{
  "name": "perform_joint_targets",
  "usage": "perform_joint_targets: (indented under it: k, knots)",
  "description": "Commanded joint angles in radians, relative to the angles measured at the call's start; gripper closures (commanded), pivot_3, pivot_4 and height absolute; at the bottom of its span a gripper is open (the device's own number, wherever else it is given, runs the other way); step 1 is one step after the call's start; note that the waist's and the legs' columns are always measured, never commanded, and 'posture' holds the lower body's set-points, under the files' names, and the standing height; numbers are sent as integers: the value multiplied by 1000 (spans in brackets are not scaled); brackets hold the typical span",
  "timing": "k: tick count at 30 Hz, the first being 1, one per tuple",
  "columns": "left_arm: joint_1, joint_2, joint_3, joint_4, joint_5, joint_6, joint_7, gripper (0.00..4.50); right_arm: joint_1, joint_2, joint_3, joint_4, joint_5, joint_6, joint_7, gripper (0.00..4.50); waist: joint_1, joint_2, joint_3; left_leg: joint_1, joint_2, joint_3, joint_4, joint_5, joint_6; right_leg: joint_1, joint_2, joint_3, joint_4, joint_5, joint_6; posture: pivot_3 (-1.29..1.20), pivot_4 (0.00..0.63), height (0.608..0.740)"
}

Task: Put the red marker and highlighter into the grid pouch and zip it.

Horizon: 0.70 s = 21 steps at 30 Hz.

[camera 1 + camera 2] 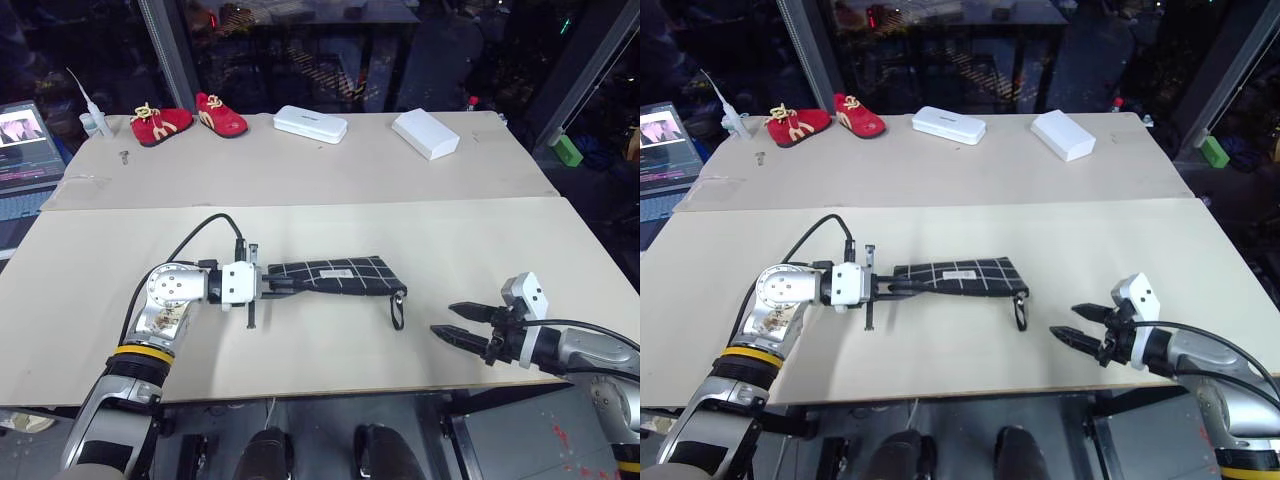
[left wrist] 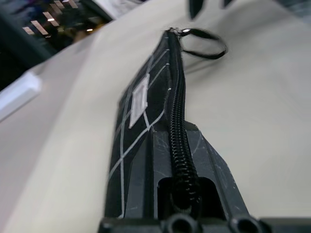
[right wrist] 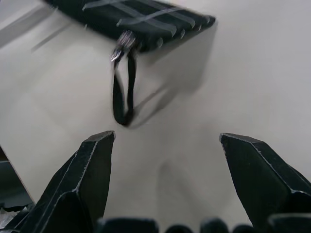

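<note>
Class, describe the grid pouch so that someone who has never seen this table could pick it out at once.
Start at the long pale table. On its near half, a flat black fabric case lies lengthwise, one end clamped in the left gripper: that is the grid pouch. Unlike the two plain white boxes at the far edge, it has thin white grid lines, a small white label and a black loop zip pull.
</note>
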Motion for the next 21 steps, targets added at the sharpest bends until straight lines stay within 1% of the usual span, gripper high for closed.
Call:
perform_joint_targets:
  k: [1, 2, 3, 4, 5, 7, 8, 9, 10, 14, 16, 19, 21]
  knots:
    - [-33, -8, 9, 108, 20, -53, 7, 3741, 3, -7, -33, -13, 10, -13, -11, 580, 1, 0, 0, 0, 0, 0, 0, 0, 0, 0, 0, 0, 0, 0, 0, 0, 150, 740]
    - [-44, -14, 15, 140, 18, -46, 12, 3618, 5, -6, -31, -13, 9, -13, -13, 580, 1, 0, 0, 0, 0, 0, 0, 0, 0, 0, 0, 0, 0, 0, 0, 0, 150, 740]
    - [-49, -18, 19, 148, 3, -31, 2, 3290, 6, -5, -28, -15, 8, -11, -15, 580, 1, 0, 0, 0, 0, 0, 0, 0, 0, 0, 0, 0, 0, 0, 0, 0, 150, 740]
    - [-52, -24, 24, 141, -5, -20, 10, 2821, 8, -6, -24, -17, 6, -12, -15, 580, 1, 0, 0, 0, 0, 0, 1, 0, 0, 0, 0, 0, 0, 0, 0, 0, 150, 740]
    - [-53, -30, 30, 123, -15, 4, 22, 2491, 7, -7, -23, -17, 6, -12, -16, 580, 1, 0, 0, 0, 0, 0, 1, 0, 0, 0, 0, 0, 0, 0, 0, 0, 150, 740]
    - [-41, -32, 39, 50, -37, 107, 50, 1602, 0, -8, -19, -7, 4, -17, -14, 580, 1, 0, 0, -1, 0, -1, 1, 0, 0, 0, 0, 0, 0, 0, 0, 0, 150, 740]
    - [-27, -28, 41, -1, -56, 178, 56, 1416, -4, -9, -18, -1, 2, -20, -14, 580, 2, 0, 0, -1, 0, -1, 1, 0, 0, 0, 0, 0, -1, 0, 1, 0, 150, 740]
    - [-17, -25, 42, -37, -68, 228, 59, 1049, -7, -9, -17, 2, 0, -22, -13, 580, 2, 0, 0, -1, 0, -1, 1, 0, 0, 0, 0, 0, -1, 0, 1, 0, 150, 740]
    - [-6, -24, 49, -82, -87, 297, 75, 775, -11, -8, -17, 7, 1, -24, -12, 580, 1, 0, 0, -1, 0, -1, 1, 0, 0, 0, 0, 0, -1, 0, 1, 0, 150, 740]
    - [69, 5, 99, -306, -226, 723, 188, 775, -42, 3, -24, 41, 9, -40, -5, 580, -6, 0, 0, 0, 0, -3, 1, 0, 0, 0, 0, 1, 1, 0, 1, 0, 150, 740]
    - [147, 43, 161, -403, -326, 923, 238, 775, -74, 14, -37, 73, 24, -52, 0, 580, -18, 0, 0, 1, 0, -3, 0, 0, 0, 0, 0, 2, 2, 0, 2, 0, 150, 740]
    - [235, 79, 233, -507, -390, 1087, 326, 775, -109, 19, -42, 119, 21, -73, 11, 580, -27, 0, 0, 3, 2, -2, -1, 0, 0, 0, 1, 4, 4, -4, 7, 0, 150, 740]
    - [288, 82, 311, -566, -422, 1143, 408, 775, -131, 13, -44, 155, 13, -88, 23, 580, -24, 0, 0, 4, 2, -2, 0, 0, 0, 0, 2, 4, 4, -4, 7, 0, 150, 740]
